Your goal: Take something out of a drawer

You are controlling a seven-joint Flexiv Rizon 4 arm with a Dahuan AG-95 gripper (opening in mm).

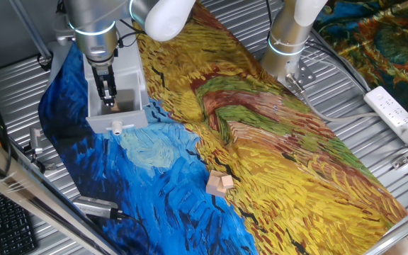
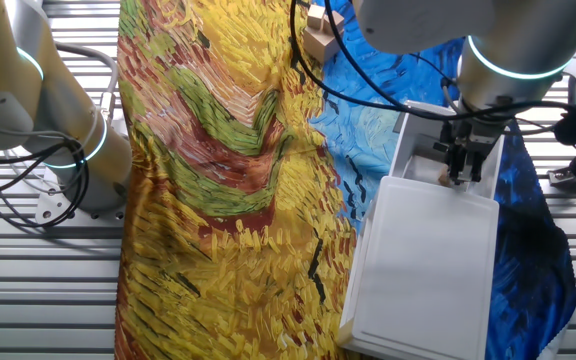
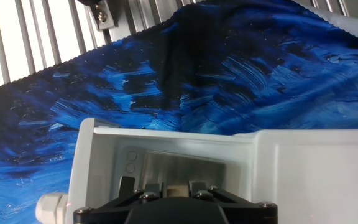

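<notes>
Here, Scene: a Flexiv arm is reaching down into the drawer [image 1: 117, 106], which is standing pulled out of its grey unit [image 2: 423, 265] on a painted cloth [image 1: 275, 149] covering the worktop [image 1: 346, 71].
End effector: the end effector [image 1: 108, 101] is hanging fingers-down inside the open tray; the fingers are sitting close together, a narrow gap apart, with a small tan object [image 3: 178, 188] between them in the hand view.
Grip: whether the fingers are actually pressing on it, the pictures are not showing.
Why so placed: the tray is lying open, probably so the fingers can be dropping straight in from above.
Drawer: its knob [image 1: 117, 128] is pointing away from the unit; the tray is surrounding the fingertips on all sides.
Elsewhere: wooden blocks [image 1: 219, 184] are lying close together on the cloth.
</notes>
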